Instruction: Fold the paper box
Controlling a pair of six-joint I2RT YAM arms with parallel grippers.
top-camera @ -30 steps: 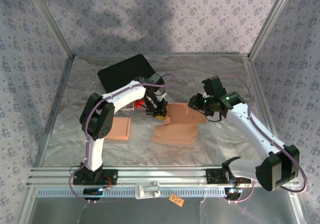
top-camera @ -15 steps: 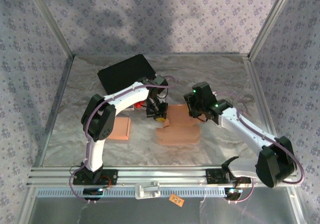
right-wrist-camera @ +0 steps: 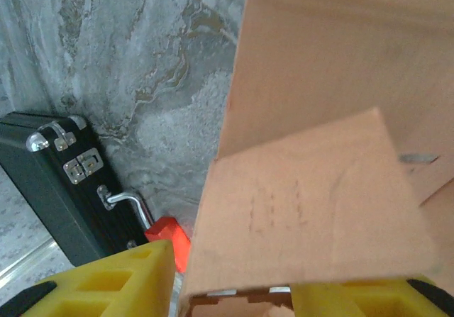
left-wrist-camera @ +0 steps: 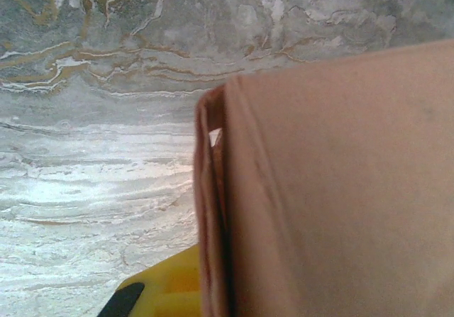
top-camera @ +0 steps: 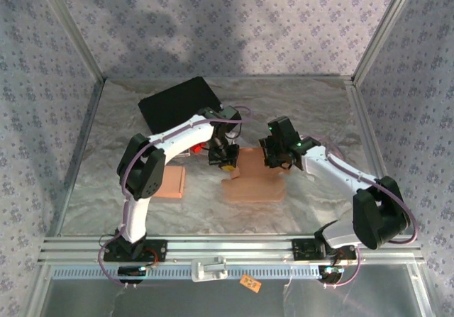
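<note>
Top view: the box [top-camera: 259,182], partly folded brown card, lay at the middle of the desk [top-camera: 319,111]. The left hand [top-camera: 227,164] sat at the box's left edge and the right hand [top-camera: 275,159] at its far right corner. A flat card sheet [top-camera: 170,181] lay left of the box, apart from it. A black case [top-camera: 177,101] lay at the far left.

Left wrist view: the box [left-wrist-camera: 340,189] took up the right half, a doubled wall edge running down the middle. The left hand was closed on that edge, one yellow finger [left-wrist-camera: 159,292] touching it on the left.

Right wrist view: the right hand [right-wrist-camera: 262,288] had its yellow fingers [right-wrist-camera: 106,281] apart. A box flap [right-wrist-camera: 305,218] lay across the gap between them; no clamping was evident. The case [right-wrist-camera: 50,182] lay at lower left, a red object [right-wrist-camera: 169,235] just beside it.
</note>
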